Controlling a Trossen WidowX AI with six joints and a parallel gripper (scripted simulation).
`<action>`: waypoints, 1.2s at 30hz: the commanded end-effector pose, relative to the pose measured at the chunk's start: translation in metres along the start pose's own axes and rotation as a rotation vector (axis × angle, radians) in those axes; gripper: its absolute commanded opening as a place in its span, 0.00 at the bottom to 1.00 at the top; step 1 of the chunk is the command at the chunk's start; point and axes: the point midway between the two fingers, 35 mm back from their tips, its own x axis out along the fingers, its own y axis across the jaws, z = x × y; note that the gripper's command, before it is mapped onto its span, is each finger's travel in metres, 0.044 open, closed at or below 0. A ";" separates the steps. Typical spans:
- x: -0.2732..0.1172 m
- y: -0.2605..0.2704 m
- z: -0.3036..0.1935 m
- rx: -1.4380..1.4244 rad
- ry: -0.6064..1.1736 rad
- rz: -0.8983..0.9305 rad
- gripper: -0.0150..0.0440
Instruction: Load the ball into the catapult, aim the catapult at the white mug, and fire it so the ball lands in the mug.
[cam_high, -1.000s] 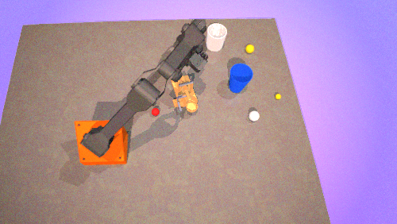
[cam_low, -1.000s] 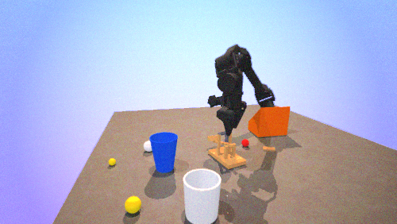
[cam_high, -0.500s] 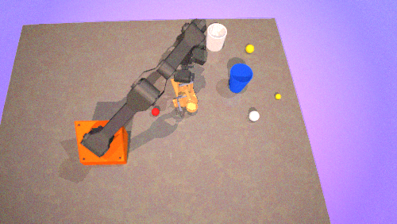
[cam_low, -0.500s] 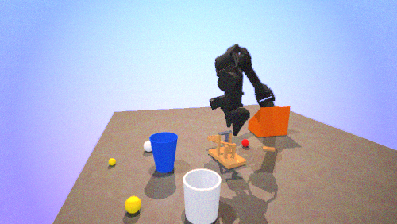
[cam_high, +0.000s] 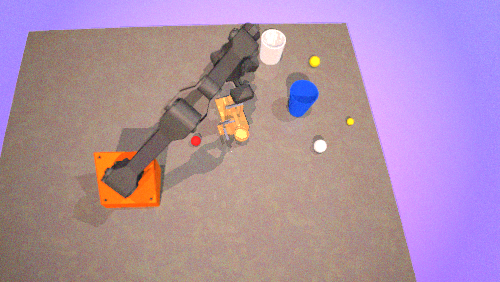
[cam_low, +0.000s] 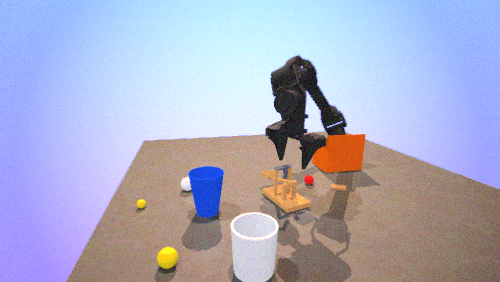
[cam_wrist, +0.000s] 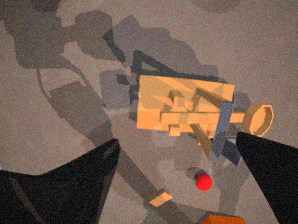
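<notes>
A wooden catapult (cam_high: 242, 120) (cam_low: 287, 203) (cam_wrist: 149, 119) stands on the table, its spoon cup (cam_high: 241, 134) (cam_low: 267, 174) (cam_wrist: 260, 120) on the side away from the mug. No ball shows in the cup. A grey crossbar (cam_wrist: 224, 120) spans the arm. A red ball (cam_high: 196, 141) (cam_low: 309, 180) (cam_wrist: 204, 182) lies on the table between the catapult and the robot base. The white mug (cam_high: 271, 50) (cam_low: 254, 255) stands upright beyond the catapult. My gripper (cam_low: 292, 164) (cam_wrist: 179, 142) is open and empty above the catapult; the top view hides part of it.
A blue cup (cam_high: 301, 100) (cam_low: 206, 195) stands upright beside the catapult. A white ball (cam_high: 320, 146) (cam_low: 186, 184) and two yellow balls (cam_high: 314, 61) (cam_low: 167, 258) lie around it. A small tan block (cam_low: 338, 187) (cam_wrist: 161, 199) lies near the orange robot base (cam_high: 150, 196) (cam_low: 345, 155).
</notes>
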 end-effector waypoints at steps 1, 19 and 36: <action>0.001 0.001 -0.001 -0.158 0.007 0.001 1.00; -0.001 0.001 -0.001 -0.782 0.008 0.004 1.00; -0.003 0.001 -0.001 -1.319 0.009 0.007 1.00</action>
